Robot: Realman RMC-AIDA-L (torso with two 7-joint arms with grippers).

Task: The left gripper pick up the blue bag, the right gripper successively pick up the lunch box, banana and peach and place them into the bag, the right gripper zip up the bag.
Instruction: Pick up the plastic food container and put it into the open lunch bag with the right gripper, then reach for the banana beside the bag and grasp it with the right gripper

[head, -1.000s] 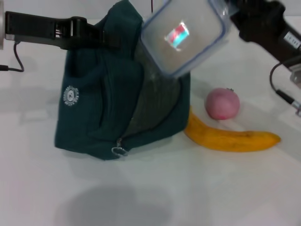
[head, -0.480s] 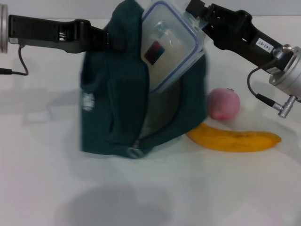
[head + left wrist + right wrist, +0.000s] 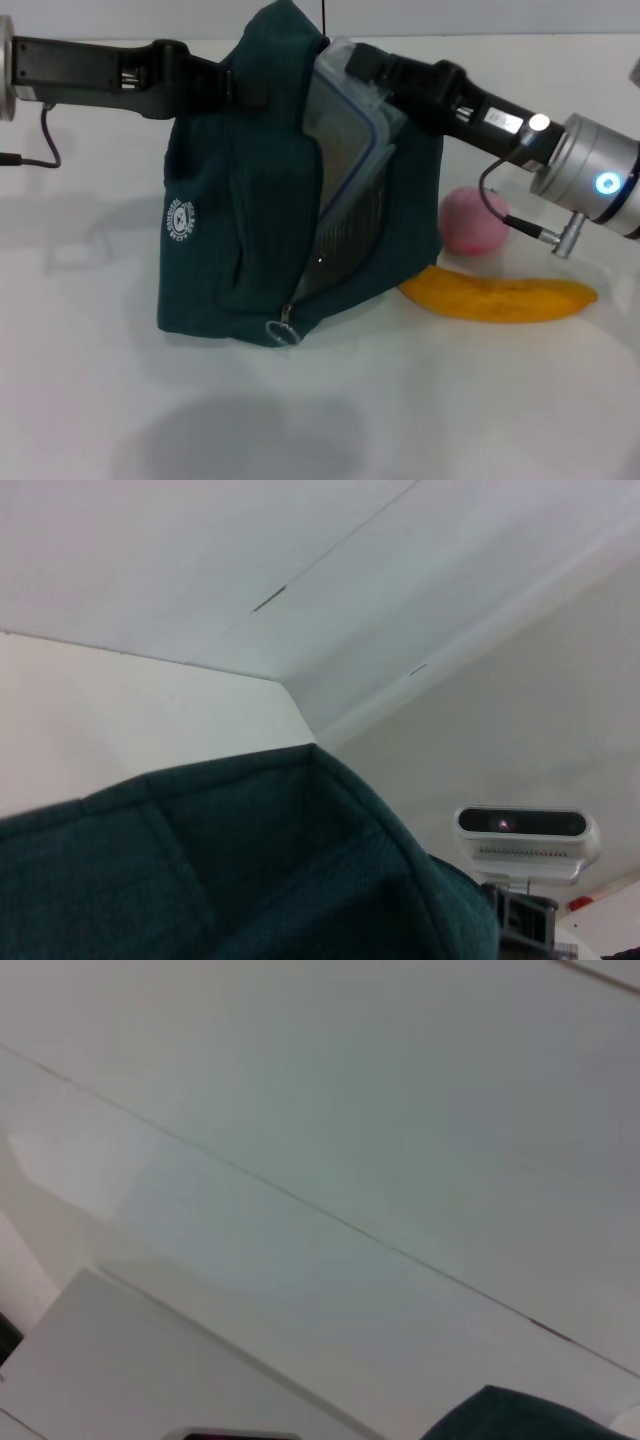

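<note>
The blue bag (image 3: 230,230) stands on the white table, hung by its top from my left gripper (image 3: 240,90), which is shut on the fabric. Its side opening faces right. The lunch box (image 3: 347,135), clear with a blue rim, stands on edge and is partly inside that opening, with my right gripper (image 3: 365,65) shut on its upper edge. The pink peach (image 3: 472,222) lies right of the bag, and the banana (image 3: 500,298) lies in front of the peach. Bag fabric (image 3: 250,880) fills the lower left wrist view; a corner of the bag (image 3: 530,1415) shows in the right wrist view.
A zipper pull (image 3: 283,330) hangs at the bag's lower front. The right arm's cable (image 3: 520,225) loops down near the peach. Open white table (image 3: 300,420) lies in front of the bag.
The right arm swung left and down, tipping the lunch box from above the bag onto its edge and into the opening. The bag shifted a little to the right.
</note>
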